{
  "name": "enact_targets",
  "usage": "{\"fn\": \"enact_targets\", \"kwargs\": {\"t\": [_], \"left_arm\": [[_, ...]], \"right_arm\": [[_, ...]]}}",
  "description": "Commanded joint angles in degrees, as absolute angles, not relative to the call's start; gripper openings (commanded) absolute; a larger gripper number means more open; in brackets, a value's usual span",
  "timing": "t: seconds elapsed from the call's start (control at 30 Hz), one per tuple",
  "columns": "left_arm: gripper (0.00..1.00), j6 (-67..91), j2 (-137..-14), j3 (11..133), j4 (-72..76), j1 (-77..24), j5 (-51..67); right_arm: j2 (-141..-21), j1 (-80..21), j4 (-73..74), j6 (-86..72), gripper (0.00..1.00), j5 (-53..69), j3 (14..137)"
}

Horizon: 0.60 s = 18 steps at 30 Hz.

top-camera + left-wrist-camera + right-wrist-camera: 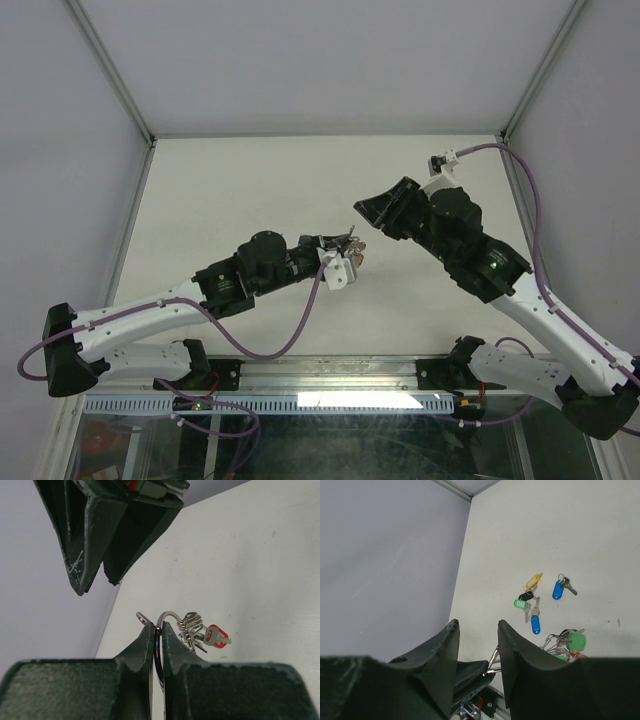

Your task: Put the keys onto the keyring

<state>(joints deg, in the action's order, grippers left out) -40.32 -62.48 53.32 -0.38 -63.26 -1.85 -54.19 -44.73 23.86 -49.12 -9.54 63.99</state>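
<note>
1. The left tool (157, 631) is pressed together on the thin round silver wire keyring (169, 613). It pinches the wire edge-on, so the ring's free arc stands out beyond the fingertips where another tool can reach it.
2. A bunch of small silver keys (191, 626), among them a red-capped key (216, 634), hangs on that arc at about 3 o'clock of the pinch in the left wrist view. Gathered there, the bunch leaves the wire nearest the pinch bare for threading.
3. The right tool (476, 645) is spread and holds nothing. It hovers near the ring, at about 11 o'clock of it in the left wrist view, apparently lined up to meet it.
4. The loose keys (535, 623), capped in yellow, blue, green and black, lie on the white table (580, 530) at about 2 o'clock of the right tool in its own view. They are well apart from the ring and not yet threaded.
5. Judging by this, the left tool is about to hand the keyring over, and the right tool must grip the ring.
</note>
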Motion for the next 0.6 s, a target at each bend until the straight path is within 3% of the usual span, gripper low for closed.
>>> {"fn": "enact_targets", "kwargs": {"t": [0.0,0.57], "left_arm": [[0.00,-46.68,-62.16,52.40,7.81,-66.05,-9.52],[0.00,-48.95,-62.21,50.91,9.50,-66.87,-11.38]], "right_arm": [[-53.68,-44.25,21.59,-56.38,0.39,-9.46,62.45],[-54.82,-44.12,18.60,-59.68,0.35,-4.98,59.66]]}}
